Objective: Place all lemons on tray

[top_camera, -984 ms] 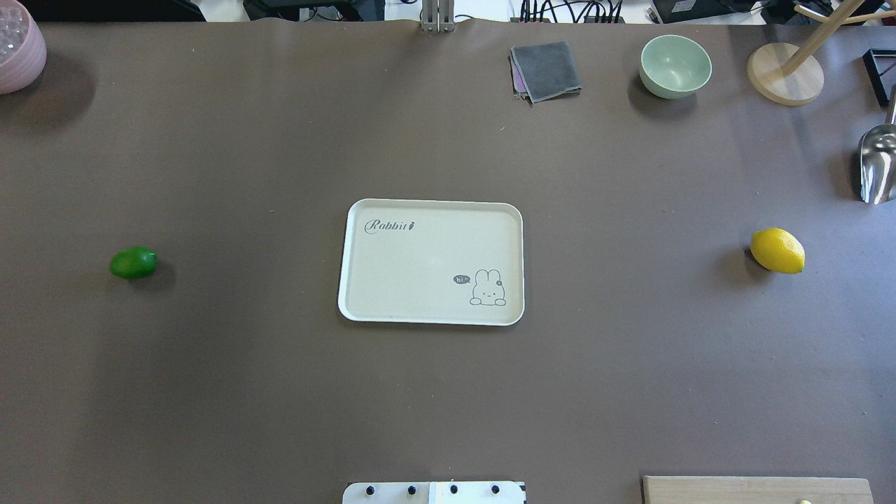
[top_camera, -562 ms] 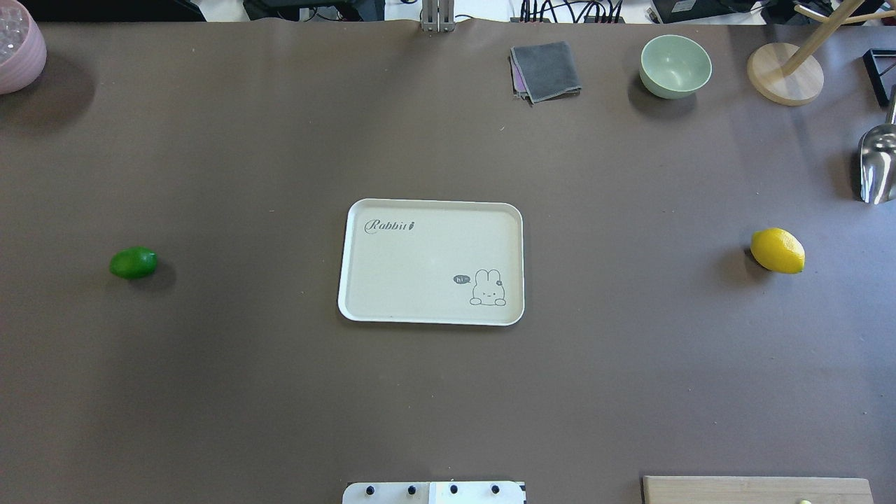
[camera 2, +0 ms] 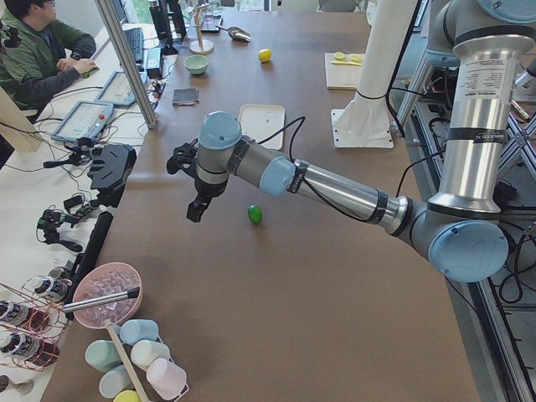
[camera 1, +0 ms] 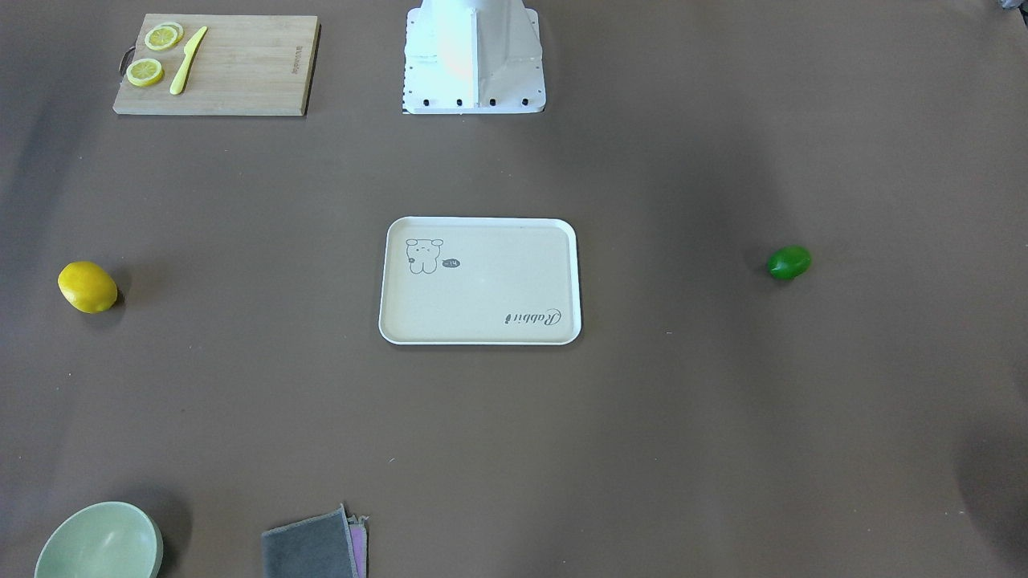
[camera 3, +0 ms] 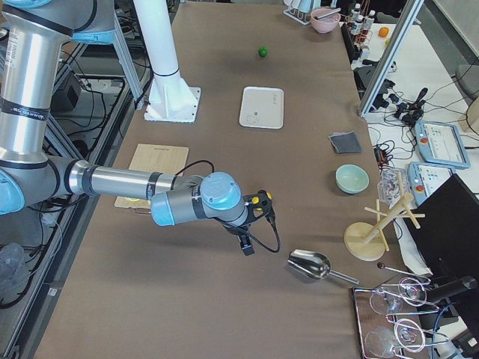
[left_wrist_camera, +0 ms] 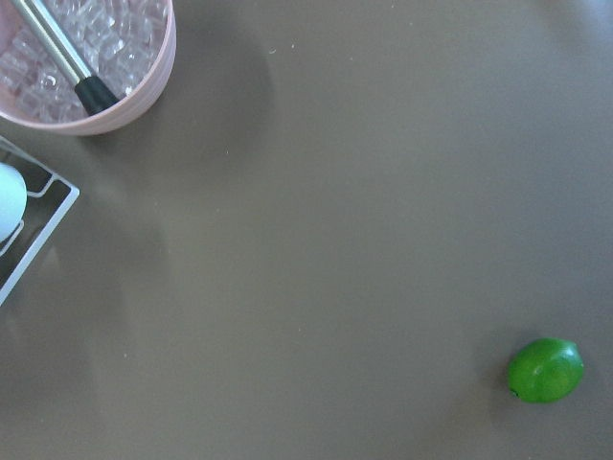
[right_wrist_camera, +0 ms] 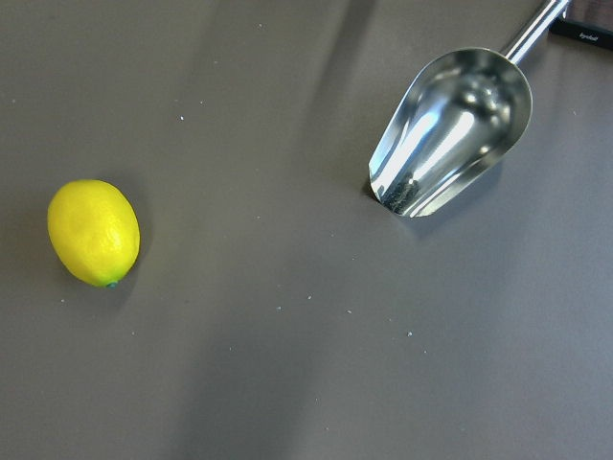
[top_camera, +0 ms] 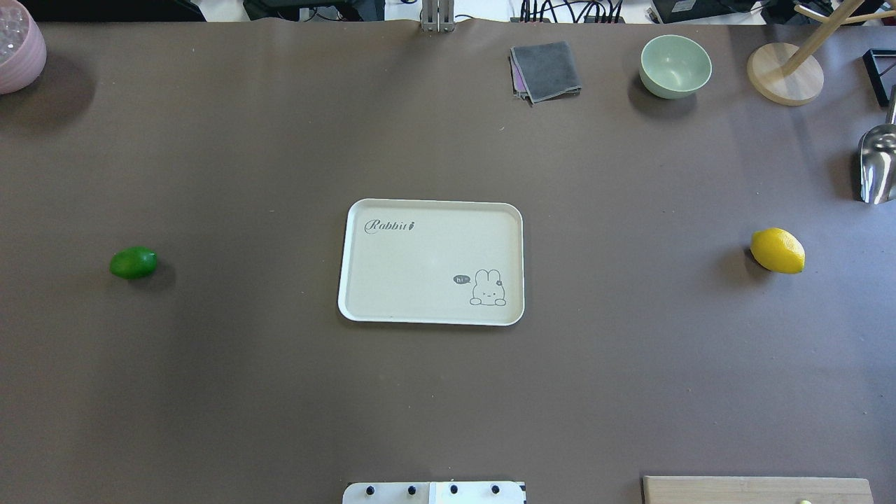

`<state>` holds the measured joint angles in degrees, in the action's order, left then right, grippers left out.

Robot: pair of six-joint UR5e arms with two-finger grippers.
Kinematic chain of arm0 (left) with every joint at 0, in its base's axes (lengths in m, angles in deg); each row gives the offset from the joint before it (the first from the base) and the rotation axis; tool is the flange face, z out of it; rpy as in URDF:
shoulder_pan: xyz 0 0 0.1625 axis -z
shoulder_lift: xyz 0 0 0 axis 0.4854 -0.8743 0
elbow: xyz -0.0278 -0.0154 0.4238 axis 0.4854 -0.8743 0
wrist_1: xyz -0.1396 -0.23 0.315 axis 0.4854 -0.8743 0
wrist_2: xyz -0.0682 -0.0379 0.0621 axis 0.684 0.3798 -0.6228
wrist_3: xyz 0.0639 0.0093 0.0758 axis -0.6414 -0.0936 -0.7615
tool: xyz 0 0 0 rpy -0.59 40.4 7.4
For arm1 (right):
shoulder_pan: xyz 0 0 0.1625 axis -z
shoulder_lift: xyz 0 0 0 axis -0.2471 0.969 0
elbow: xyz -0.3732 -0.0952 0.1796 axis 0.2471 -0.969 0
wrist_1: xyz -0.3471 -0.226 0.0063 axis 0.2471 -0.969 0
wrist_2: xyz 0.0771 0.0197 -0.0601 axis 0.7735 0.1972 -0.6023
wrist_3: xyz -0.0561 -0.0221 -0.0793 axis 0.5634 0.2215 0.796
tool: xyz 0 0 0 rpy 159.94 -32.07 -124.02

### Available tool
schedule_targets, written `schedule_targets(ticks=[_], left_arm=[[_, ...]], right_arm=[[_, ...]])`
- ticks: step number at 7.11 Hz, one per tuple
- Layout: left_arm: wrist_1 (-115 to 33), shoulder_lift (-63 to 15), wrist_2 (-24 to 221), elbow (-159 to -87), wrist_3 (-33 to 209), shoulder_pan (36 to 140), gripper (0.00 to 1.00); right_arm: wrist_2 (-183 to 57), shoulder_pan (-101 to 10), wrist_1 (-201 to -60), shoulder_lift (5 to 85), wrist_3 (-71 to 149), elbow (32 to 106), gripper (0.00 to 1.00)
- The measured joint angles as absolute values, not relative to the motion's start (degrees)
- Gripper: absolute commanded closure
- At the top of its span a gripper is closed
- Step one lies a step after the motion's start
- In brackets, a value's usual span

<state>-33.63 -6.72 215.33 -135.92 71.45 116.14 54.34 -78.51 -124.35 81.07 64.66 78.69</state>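
The cream tray (top_camera: 420, 259) lies flat at the table's middle with nothing on it; it also shows in the front view (camera 1: 482, 293). The green lemon (top_camera: 133, 262) lies on the table far to its left, also in the left wrist view (left_wrist_camera: 545, 370). The yellow lemon (top_camera: 778, 250) lies far to its right, also in the right wrist view (right_wrist_camera: 93, 233). My left gripper (camera 2: 194, 205) hangs above the table beside the green lemon. My right gripper (camera 3: 247, 247) hangs above the table's right end. I cannot tell whether either is open or shut.
A wooden cutting board (camera 1: 217, 64) with lemon slices and a yellow knife lies near the robot's base. A green bowl (top_camera: 675, 66), a grey cloth (top_camera: 545, 71) and a wooden stand (top_camera: 784, 73) sit at the far edge. A metal scoop (right_wrist_camera: 450, 129) and a pink ice bowl (left_wrist_camera: 86, 57) flank the ends.
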Motion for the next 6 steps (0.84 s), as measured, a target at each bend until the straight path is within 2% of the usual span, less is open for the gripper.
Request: schedule_targets(ticks=[3,6], left_arm=[[-53.6,-4.4,217.3,-131.5,80.0,112.0,0.02],[-61.9,-4.2,210.9,-130.7,99.1,96.2,0.01]], right_arm=[[56.0,-73.6,-123.6,80.3,50.6,82.7,0.0],[42.7,-56.5,-123.5,76.6,26.1,87.8,0.0]])
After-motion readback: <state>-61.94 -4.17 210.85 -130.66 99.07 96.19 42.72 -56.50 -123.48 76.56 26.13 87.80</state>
